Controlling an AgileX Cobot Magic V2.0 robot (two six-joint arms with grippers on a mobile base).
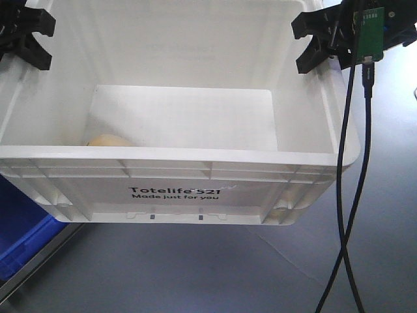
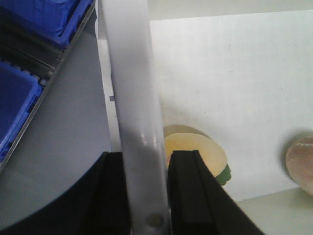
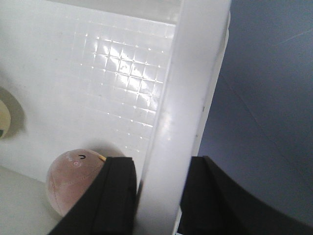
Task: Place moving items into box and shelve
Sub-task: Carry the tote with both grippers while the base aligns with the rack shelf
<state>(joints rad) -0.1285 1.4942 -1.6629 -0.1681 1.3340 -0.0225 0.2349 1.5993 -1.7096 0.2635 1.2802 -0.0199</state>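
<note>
Pinching opposite box (image 1: 195, 156) rims: left tool (image 2: 145, 188), right tool (image 3: 159, 193); blue bin (image 1: 26, 244) just left.

In the front view the near rim of the box (image 1: 176, 156) hides all but the top of the cream fruit (image 1: 107, 140), low in the left corner. The left gripper (image 1: 32, 40) is cropped at the upper left, the right gripper (image 1: 311, 44) at the top edge, and a blue bin (image 1: 23, 244) at the lower left. In the left wrist view the rim is blurred and covers the cream fruit's left side; the right edge cuts the reddish fruit (image 2: 302, 166). In the right wrist view a black finger (image 3: 115, 196) hides the reddish fruit's right side, and the left edge leaves only a sliver of the cream fruit.
</note>
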